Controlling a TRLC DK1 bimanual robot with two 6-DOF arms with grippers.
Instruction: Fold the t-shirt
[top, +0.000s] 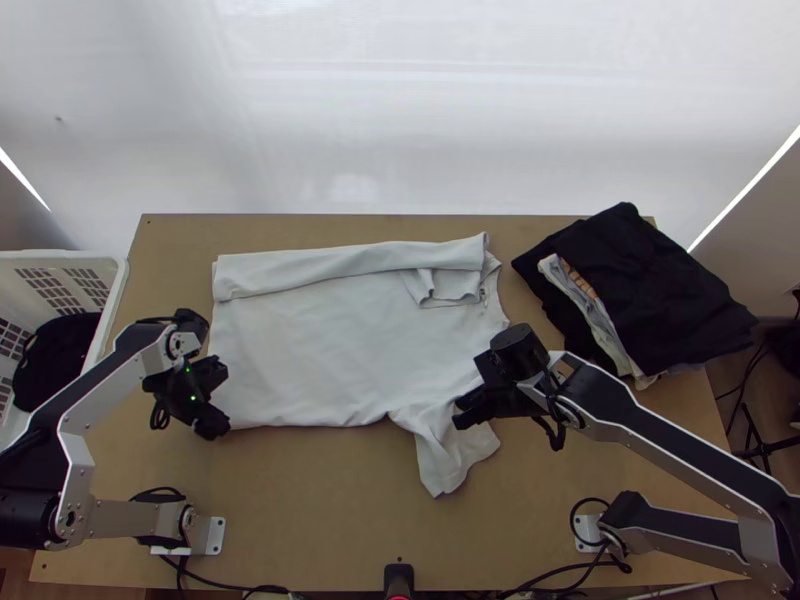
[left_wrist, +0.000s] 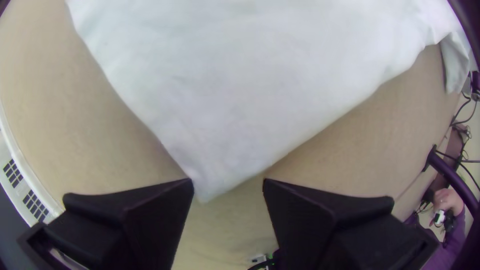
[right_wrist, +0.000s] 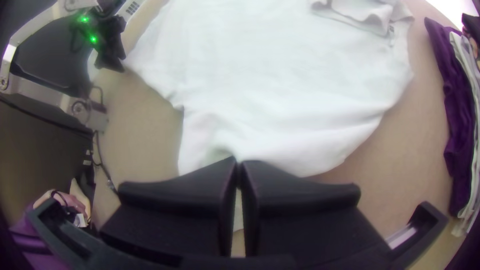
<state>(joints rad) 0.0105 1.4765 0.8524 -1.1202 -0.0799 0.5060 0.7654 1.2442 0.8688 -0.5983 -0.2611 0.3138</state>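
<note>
The light t-shirt (top: 340, 350) lies spread in the middle of the table. Its far side is folded over in a long strip, one sleeve (top: 450, 287) lying on top, while the near sleeve (top: 447, 455) sticks out toward the near edge. At the shirt's near left corner, my left gripper (top: 222, 402) stands open. In the left wrist view the corner of the t-shirt (left_wrist: 240, 100) reaches between the fingertips of the left gripper (left_wrist: 228, 181). My right gripper (top: 468, 405) is by the near sleeve's base; in the right wrist view, the right gripper (right_wrist: 238, 161) pinches cloth of the t-shirt (right_wrist: 280, 90).
A pile of dark and light folded clothes (top: 640, 290) lies at the table's far right. On the left stands a white basket (top: 115, 285) with dark cloth inside. A person's hand (left_wrist: 447, 200) shows at the left wrist view's edge, apart from the shirt.
</note>
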